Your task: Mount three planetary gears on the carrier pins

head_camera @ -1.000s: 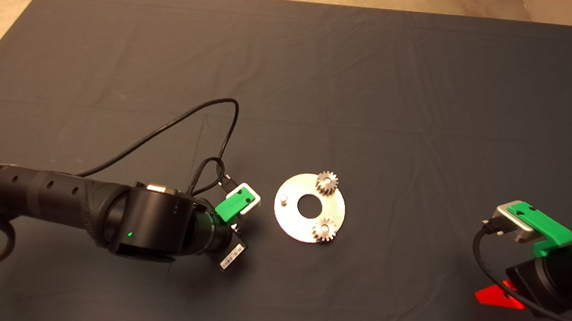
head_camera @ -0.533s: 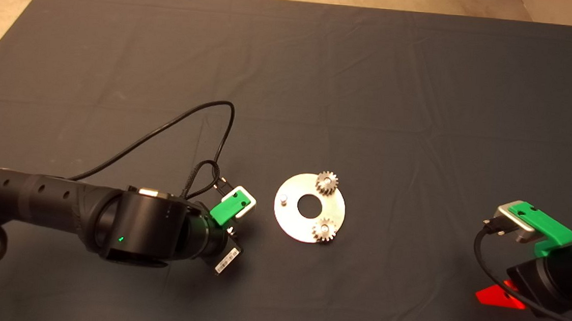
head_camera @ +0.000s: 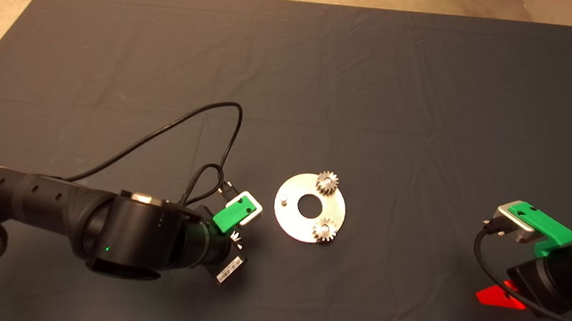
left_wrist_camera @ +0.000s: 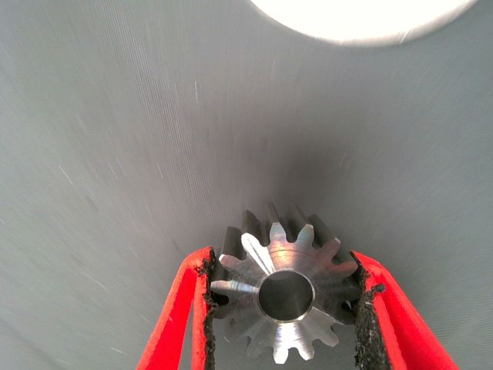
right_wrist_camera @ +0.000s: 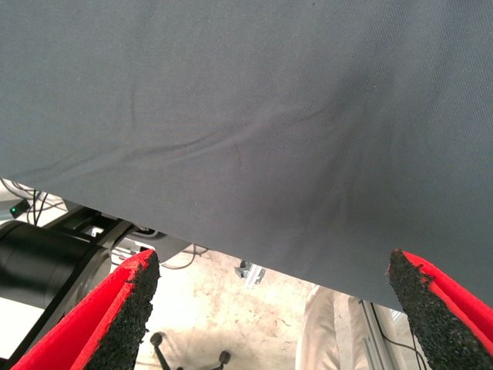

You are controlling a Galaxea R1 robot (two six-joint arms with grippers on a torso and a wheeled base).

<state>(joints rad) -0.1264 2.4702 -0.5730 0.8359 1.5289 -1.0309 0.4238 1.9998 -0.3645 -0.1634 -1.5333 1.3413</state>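
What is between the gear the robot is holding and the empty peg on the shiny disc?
Only bare dark mat separates the held gear from the empty peg, seen in the head view.

The gear (left_wrist_camera: 283,297) clamped between the left end effector's (left_wrist_camera: 283,308) pads is bright machined metal, its tooth faces finely brushed and glinting, the bore smooth. The pads (left_wrist_camera: 206,308) touching its teeth are coarse, crumbly black foam on glossy red plastic fingers. Beyond that end effector, the disc (head_camera: 310,208) is polished, mirror-like metal carrying two duller grey steel gears (head_camera: 326,182). The mat (head_camera: 323,82) is matt dark woven cloth, lightly creased. The right end effector (right_wrist_camera: 277,308) shows the same rough black pads.
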